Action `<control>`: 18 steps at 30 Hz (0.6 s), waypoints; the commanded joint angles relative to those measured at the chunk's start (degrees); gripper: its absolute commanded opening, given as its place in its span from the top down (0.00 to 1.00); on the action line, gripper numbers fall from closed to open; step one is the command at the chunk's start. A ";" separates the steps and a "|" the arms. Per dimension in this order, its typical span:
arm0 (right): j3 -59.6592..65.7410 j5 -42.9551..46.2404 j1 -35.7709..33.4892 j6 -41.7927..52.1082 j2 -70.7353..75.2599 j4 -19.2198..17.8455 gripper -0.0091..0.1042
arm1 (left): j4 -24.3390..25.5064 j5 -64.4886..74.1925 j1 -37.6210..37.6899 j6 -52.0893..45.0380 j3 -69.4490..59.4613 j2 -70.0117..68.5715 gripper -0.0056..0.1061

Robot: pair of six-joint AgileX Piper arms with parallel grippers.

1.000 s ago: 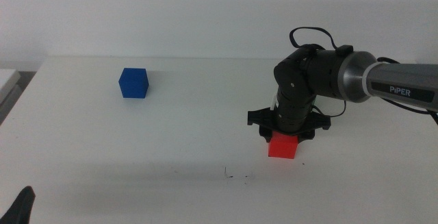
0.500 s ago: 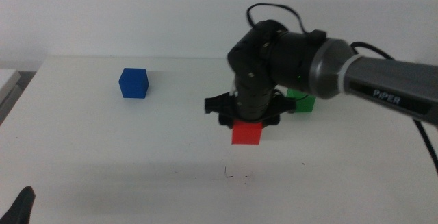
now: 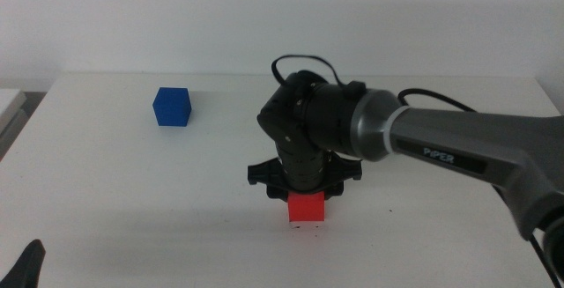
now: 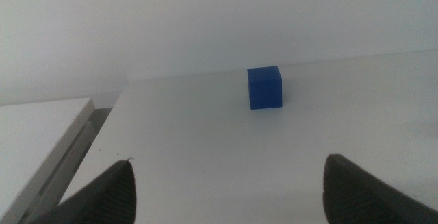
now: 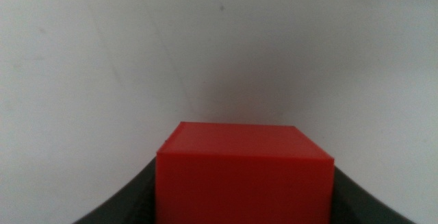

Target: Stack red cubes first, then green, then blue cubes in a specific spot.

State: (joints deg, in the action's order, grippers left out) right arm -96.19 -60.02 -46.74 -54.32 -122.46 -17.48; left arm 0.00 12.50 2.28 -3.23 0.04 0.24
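Note:
My right gripper (image 3: 306,196) is shut on the red cube (image 3: 307,210) and holds it at the front middle of the table, on or just above the tabletop. The cube covers the speck-marked spot. In the right wrist view the red cube (image 5: 244,172) fills the gap between the dark jaws. The blue cube (image 3: 172,107) sits at the back left, and it also shows in the left wrist view (image 4: 265,87). The green cube is hidden behind the right arm. My left gripper (image 3: 29,267) waits open at the bottom left corner, and its own view shows it wide apart and empty (image 4: 229,183).
The right arm (image 3: 458,151) stretches across the right half of the table. A white board (image 3: 9,103) lies off the table's left edge, also in the left wrist view (image 4: 41,135). A tiny dark speck (image 3: 390,209) marks the table right of the red cube.
My right gripper has carried the red cube leftward and toward the front, then lowered it over the specks. The green cube, briefly in sight, is hidden again. The left arm has not moved.

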 commanded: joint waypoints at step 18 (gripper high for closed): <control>-0.26 1.24 1.02 -0.10 -3.45 -0.50 0.34 | 0.00 -0.76 0.09 0.08 -0.04 -0.24 0.11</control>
State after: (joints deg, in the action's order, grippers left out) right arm -96.44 -58.66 -46.22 -54.49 -125.56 -18.01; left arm 0.00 12.50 2.28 -3.23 0.04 0.24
